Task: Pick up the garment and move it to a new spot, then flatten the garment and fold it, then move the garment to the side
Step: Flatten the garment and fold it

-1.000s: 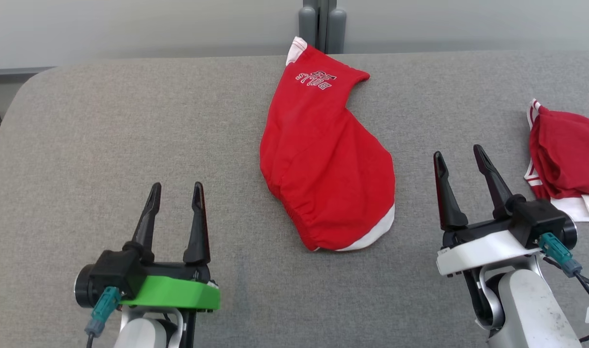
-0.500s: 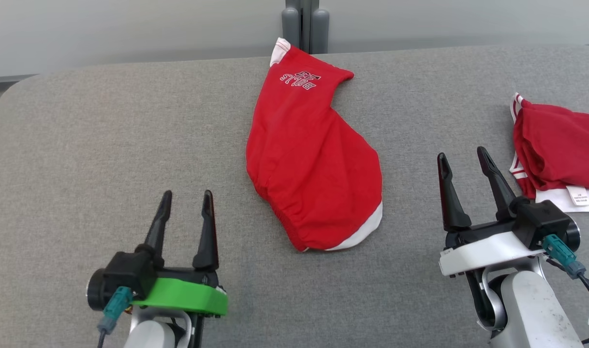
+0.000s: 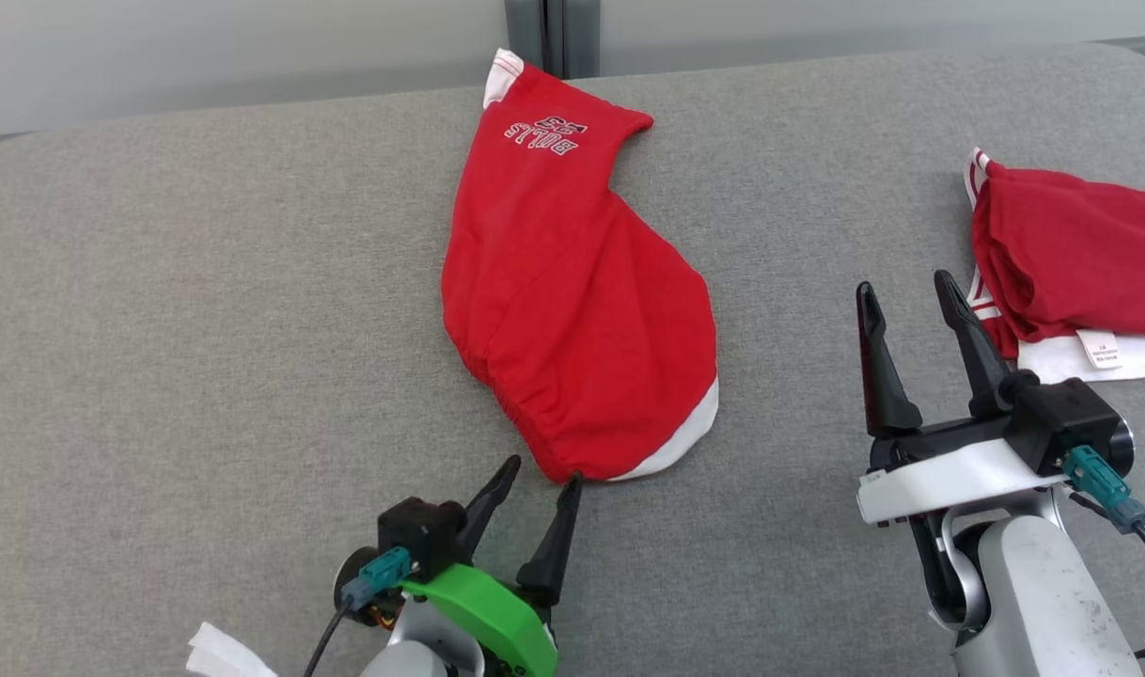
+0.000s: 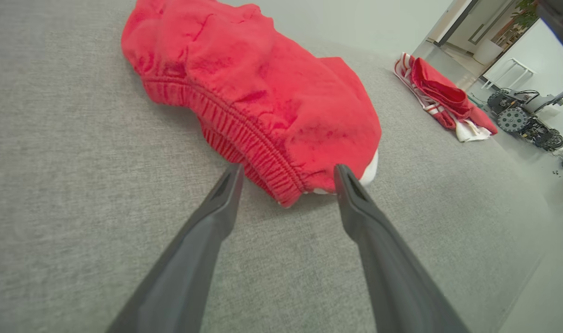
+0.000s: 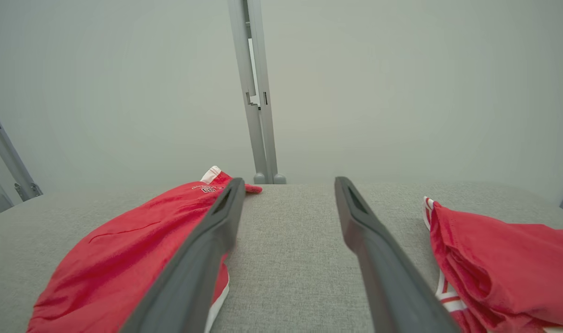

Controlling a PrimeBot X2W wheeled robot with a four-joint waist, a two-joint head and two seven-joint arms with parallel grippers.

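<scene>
Since the earlier frame, the left gripper (image 3: pixel 544 470) has travelled from the near left of the bench (image 3: pixel 206 282) to the near end of the red shorts (image 3: pixel 572 301). The whole head view has also shifted, which is camera motion, not motion of the cloth. The right gripper (image 3: pixel 901 284) keeps its place to the right of the shorts, jaws spread and empty.

The shorts lie crumpled in a long heap at mid-bench. Their printed end reaches the far edge, and the elastic waistband (image 4: pixel 244 134) faces the robot. The left gripper is released and holds nothing. In the left wrist view, its two fingers straddle the near corner of the waistband, low over the bench, with the tips just beside the cloth.

Hazards, as judged from this pose:
- **Shallow bite:** closing here may nip only the gathered elastic edge, which could slide out once lifted.
- **Single layer:** taking only one layer would let the shorts fall open and hang unevenly, making them harder to flatten.
- **Snagging:** fingertips driven lower could catch on the bench's woven cover.
- **Nearby cloth:** a second red garment (image 3: pixel 1071 254) lies close beside the right gripper, and a careless sweep of that arm could drag it.
</scene>
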